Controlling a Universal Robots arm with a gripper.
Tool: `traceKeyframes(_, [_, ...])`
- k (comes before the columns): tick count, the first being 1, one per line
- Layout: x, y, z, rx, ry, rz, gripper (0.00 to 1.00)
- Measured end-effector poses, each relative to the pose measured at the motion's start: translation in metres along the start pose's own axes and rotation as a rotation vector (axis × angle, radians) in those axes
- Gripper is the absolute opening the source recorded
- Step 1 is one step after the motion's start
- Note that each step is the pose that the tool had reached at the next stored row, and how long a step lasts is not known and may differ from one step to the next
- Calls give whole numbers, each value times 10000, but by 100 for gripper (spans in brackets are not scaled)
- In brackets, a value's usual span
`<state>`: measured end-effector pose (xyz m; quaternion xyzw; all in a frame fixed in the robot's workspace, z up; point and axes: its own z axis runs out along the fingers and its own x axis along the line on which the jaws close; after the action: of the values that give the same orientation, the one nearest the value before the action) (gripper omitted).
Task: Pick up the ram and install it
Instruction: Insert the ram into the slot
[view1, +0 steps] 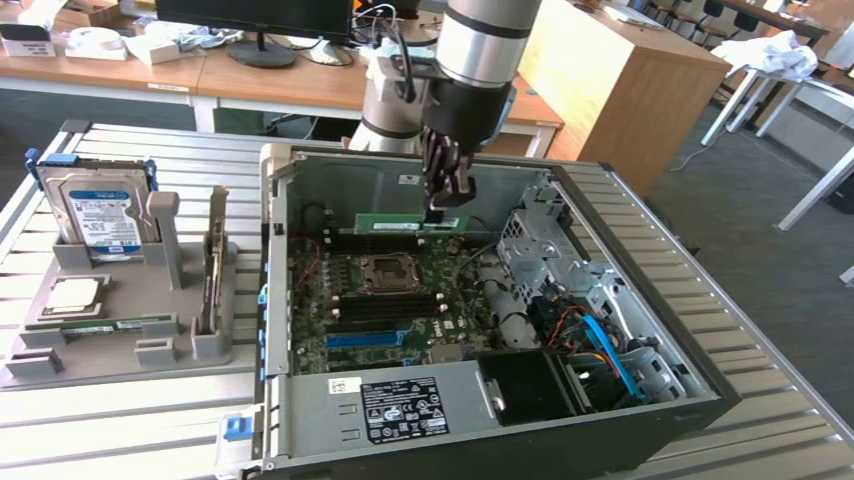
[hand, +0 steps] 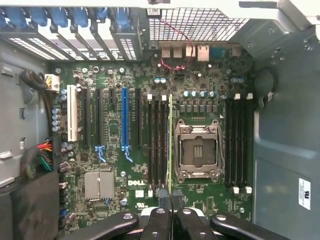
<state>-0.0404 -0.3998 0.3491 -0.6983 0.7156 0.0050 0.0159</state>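
Note:
The ram (view1: 408, 223) is a thin green stick hanging level above the motherboard (view1: 387, 300) inside the open computer case (view1: 641, 330). My gripper (view1: 447, 205) is shut on its end towards the exterior view's right and points straight down. In the wrist view the ram (hand: 170, 145) shows edge-on as a narrow green line. It runs from my fingertips (hand: 161, 220) along the dark memory slots (hand: 156, 140) beside the processor socket (hand: 196, 151). The stick hangs above the slots, not seated in one.
A grey fixture (view1: 120, 345) at the exterior view's left holds a hard drive (view1: 96, 215), a square chip (view1: 74, 293) and another green stick (view1: 114, 325). A blue slot strip (hand: 124, 117), cables (view1: 601, 345) and the case walls surround the board.

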Motion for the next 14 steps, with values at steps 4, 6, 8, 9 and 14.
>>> traceKeyframes(4, [2,1,74,1,-1,0,12])
traceKeyframes(6, [3,3,109,0,-1,0,12])
traceKeyframes(8, [4,4,142,0,-1,0,12])
traceKeyframes(9, [5,4,152,0,0,0,12])
traceKeyframes(14, [5,4,155,0,1,0,12])
